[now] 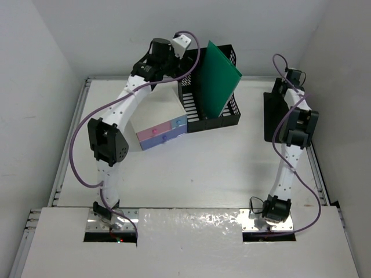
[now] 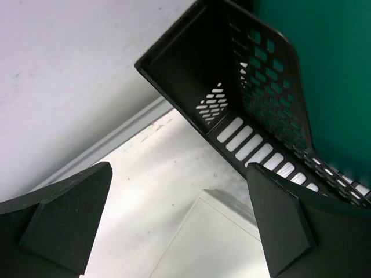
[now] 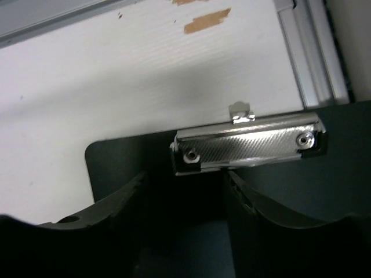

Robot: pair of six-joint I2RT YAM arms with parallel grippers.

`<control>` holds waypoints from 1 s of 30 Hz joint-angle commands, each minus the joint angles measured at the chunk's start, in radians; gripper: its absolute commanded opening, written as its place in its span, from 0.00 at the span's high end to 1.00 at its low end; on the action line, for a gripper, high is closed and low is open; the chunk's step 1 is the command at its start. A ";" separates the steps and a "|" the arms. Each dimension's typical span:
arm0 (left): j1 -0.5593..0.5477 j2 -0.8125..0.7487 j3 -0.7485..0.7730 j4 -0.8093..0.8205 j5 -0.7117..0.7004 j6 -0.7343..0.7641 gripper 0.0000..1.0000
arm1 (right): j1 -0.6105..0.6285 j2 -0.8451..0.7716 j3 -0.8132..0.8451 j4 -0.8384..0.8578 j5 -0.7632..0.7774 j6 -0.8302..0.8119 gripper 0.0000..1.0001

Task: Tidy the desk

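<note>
White walls box in the desk (image 1: 220,168), a big flat white top with pale rails (image 1: 68,156) along its edges, spread out in front of both arm bases; judged rigid, heavy and smooth, not a thing to grip at all; items should slide on it easily, so anything flat wants taking by an edge or a raised part.

Black clipboard (image 1: 275,116) is at the right side, near the rail; thin, stiff, probably light; best hold likely across an edge beside its metal clip (image 3: 249,142).

Right gripper (image 3: 185,176) sits over the clipboard, fingers partly spread; cannot tell whether they pinch it.

Left gripper (image 2: 179,174) hangs at the far side by the black mesh tray (image 2: 191,63); spread wide, nothing between the fingers.

Count: one desk; one clipboard; one mesh tray; one green sheet (image 1: 217,75) leaning in it; one drawer box (image 1: 156,119) with pink and blue fronts; two arms.
</note>
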 commanded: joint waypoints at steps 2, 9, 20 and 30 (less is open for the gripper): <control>0.001 -0.042 0.036 -0.038 -0.010 0.013 0.00 | 0.018 -0.009 -0.062 -0.121 -0.180 0.101 0.51; 0.001 -0.120 -0.030 -0.040 -0.004 0.027 0.00 | 0.088 -0.159 -0.417 -0.070 -0.220 0.138 0.53; 0.001 -0.230 -0.133 0.003 -0.002 0.047 0.00 | 0.098 -0.342 -0.463 -0.015 -0.059 -0.171 0.48; 0.003 -0.192 -0.117 -0.023 -0.047 0.060 0.00 | 0.033 -0.100 -0.013 0.003 -0.018 -0.238 0.38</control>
